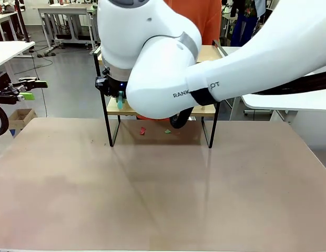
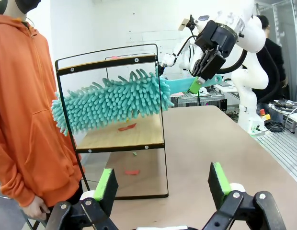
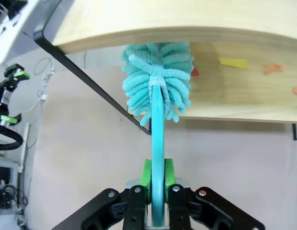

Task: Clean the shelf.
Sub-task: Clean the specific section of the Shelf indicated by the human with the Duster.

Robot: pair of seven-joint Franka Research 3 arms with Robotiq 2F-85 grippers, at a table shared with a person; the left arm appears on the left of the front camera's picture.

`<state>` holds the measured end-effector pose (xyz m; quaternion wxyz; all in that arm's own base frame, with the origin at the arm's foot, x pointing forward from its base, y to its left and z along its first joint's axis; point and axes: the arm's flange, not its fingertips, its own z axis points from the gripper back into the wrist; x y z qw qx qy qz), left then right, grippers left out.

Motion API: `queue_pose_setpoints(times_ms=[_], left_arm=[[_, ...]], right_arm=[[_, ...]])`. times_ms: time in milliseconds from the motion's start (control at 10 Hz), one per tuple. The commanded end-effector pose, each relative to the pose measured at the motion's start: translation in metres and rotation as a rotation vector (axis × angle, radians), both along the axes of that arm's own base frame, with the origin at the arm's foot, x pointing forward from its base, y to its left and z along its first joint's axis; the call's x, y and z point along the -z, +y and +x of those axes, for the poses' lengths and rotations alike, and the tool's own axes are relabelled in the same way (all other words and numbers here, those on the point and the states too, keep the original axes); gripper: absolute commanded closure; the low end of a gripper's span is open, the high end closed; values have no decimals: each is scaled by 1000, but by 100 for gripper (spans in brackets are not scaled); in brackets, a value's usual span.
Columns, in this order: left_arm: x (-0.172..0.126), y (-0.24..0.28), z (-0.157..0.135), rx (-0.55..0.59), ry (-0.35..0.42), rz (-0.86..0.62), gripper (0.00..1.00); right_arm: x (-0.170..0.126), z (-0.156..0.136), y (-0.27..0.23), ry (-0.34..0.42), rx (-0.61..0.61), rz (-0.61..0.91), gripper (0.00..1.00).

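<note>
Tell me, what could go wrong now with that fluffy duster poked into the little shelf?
The right tool grips the duster by its thin handle; a hard push against the shelf frame might shift or tip the thin-framed rack. The duster's head pokes out the far side, close to the person, and may brush the orange sleeve. Scraps on the lower board could simply fall onto the table.
</note>
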<state>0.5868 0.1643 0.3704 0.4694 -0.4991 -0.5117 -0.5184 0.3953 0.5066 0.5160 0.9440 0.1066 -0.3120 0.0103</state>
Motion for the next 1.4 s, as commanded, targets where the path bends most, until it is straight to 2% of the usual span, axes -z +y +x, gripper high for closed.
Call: queue_pose_setpoints(times_ms=[0,500,700,800,1200,1300], left_arm=[[-3,0,-1,2,-10,1,0],[-3,0,-1,2,-10,1,0],[-3,0,-1,2,-10,1,0],[-3,0,-1,2,-10,1,0],[-3,0,-1,2,-10,1,0],[-3,0,-1,2,-10,1,0]], right_arm=[[7,7,20,-56,42,-9,87],[44,8,29,68,18,-20,87],[46,12,30,128,17,-5,87],[49,9,26,59,-5,-30,87],[49,9,26,59,-5,-30,87],[50,9,26,78,5,-21,87]])
